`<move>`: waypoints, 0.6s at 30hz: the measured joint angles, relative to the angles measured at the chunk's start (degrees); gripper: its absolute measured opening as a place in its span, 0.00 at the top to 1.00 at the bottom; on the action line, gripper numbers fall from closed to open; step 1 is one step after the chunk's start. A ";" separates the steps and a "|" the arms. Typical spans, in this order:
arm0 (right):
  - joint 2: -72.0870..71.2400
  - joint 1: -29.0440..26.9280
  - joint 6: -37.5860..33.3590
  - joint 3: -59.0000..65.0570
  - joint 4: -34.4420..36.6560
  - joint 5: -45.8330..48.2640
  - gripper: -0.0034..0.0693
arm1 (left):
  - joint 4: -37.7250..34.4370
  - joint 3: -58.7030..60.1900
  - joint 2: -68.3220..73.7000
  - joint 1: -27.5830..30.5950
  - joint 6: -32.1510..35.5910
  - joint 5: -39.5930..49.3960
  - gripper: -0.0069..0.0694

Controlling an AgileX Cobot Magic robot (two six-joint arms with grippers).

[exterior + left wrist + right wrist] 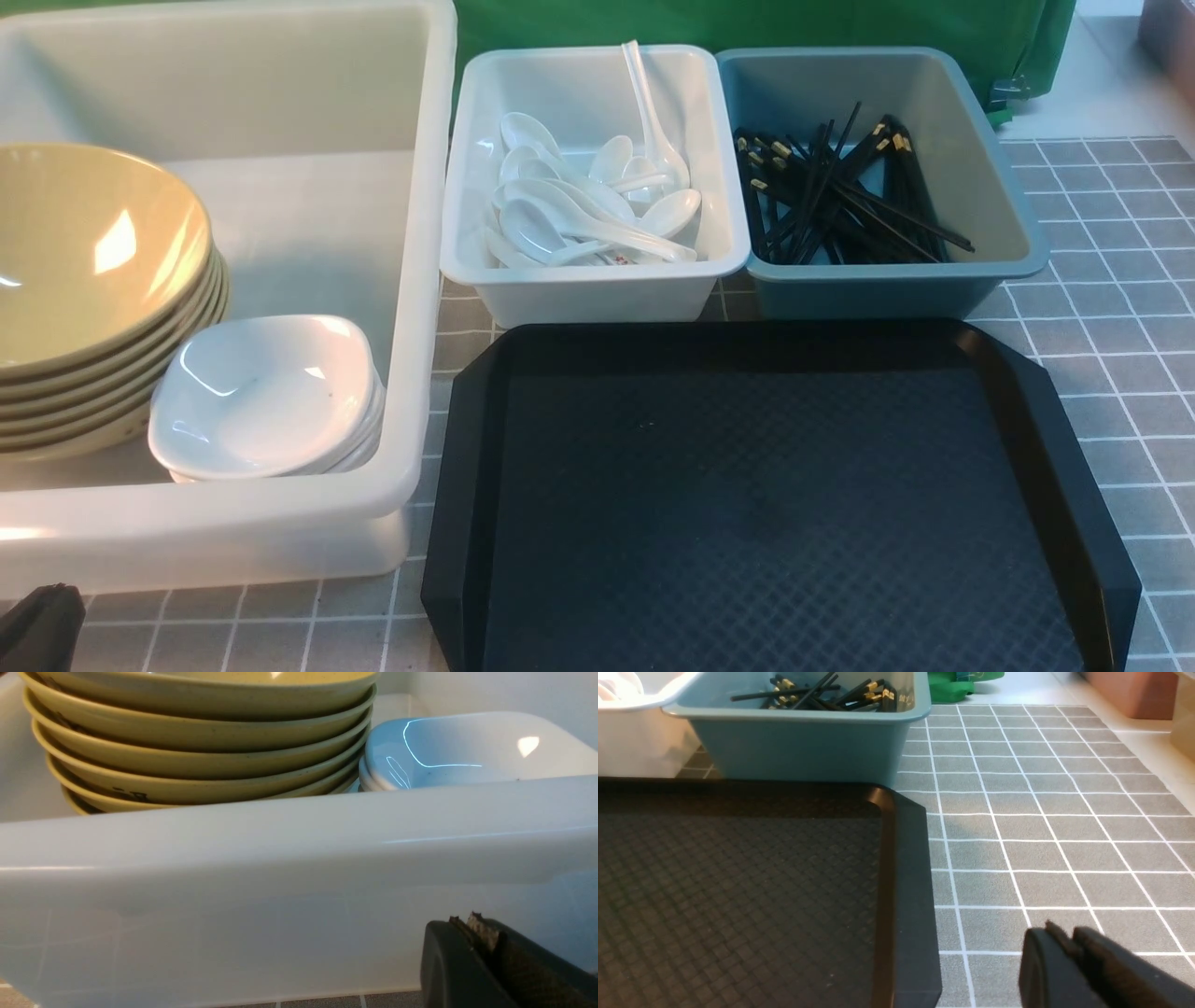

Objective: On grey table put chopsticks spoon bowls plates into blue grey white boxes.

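In the front view we see spoons (579, 215) in the white box (579, 291) at top centre and chopsticks (831, 196) in the blue-grey box (887, 285) at upper right, with stacked bowls (93, 271) and plates (266, 397) in the big tub (299, 196) at left. The left wrist view shows us the left gripper's fingers (451, 956) pressed together, with nothing between them. Only the right wrist view shows us the right gripper (1064, 933), its fingers set narrow.

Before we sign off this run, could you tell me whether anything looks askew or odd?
Only one thing: a glossy white soup spoon leans upright, its handle poking above the pale grey-white plastic box's far rim, unlike the spoons lying below.
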 joint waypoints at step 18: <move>0.00 0.00 0.00 0.00 0.00 0.00 0.80 | 0.00 0.00 0.00 0.00 0.00 0.00 0.92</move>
